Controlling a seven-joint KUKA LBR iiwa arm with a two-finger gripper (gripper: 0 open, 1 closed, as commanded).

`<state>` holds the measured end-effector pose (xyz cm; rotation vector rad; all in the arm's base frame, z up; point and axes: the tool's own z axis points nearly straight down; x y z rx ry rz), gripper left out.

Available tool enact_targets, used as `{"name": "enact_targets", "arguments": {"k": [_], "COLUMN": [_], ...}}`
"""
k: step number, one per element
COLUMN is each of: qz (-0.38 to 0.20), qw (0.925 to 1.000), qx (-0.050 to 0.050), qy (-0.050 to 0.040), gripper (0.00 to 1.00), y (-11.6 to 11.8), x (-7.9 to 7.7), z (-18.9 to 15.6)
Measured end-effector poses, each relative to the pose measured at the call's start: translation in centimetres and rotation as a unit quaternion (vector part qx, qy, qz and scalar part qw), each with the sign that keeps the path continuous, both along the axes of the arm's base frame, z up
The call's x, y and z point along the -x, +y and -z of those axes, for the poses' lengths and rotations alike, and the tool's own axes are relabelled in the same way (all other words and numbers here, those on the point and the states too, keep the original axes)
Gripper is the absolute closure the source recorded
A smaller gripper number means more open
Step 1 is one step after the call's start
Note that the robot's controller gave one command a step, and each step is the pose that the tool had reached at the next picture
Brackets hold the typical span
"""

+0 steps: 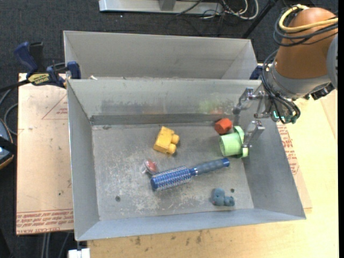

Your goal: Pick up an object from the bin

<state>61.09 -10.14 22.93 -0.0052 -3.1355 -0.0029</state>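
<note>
The gripper (244, 123) is hanging with fingers spread, grasping nothing, just beside the green roll (231, 144) lying at the right of the bin (80, 144). Probably light and stiff; grip across its curved wall.

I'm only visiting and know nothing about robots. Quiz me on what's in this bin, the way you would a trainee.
1. Which thing lies nearest the hand? A yellow block; B green roll; C grey-blue lump.
2. True or false: the blue brush stands upright against the bin's back wall.
3. Fill in: the arm reaches in from the view's ____ side.
Key: 1 B; 2 false, it lies flat on the floor; 3 right.
</note>
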Motion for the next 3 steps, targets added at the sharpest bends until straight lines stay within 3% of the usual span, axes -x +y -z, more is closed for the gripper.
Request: {"name": "enact_targets", "arguments": {"k": [1,2,3], "qz": [-0.147,-0.213,-0.401], "qw": [0.9891,0.977,0.9161], "qx": [-0.001,0.004,-0.001], "qy": [-0.0015,-0.0119,-0.0047], "gripper": [0.0,0.0,0.0], "y": [0.4,5.2,3.8], "x": [3.0,6.7,2.8], "z": [15.0,15.3,15.5]}}
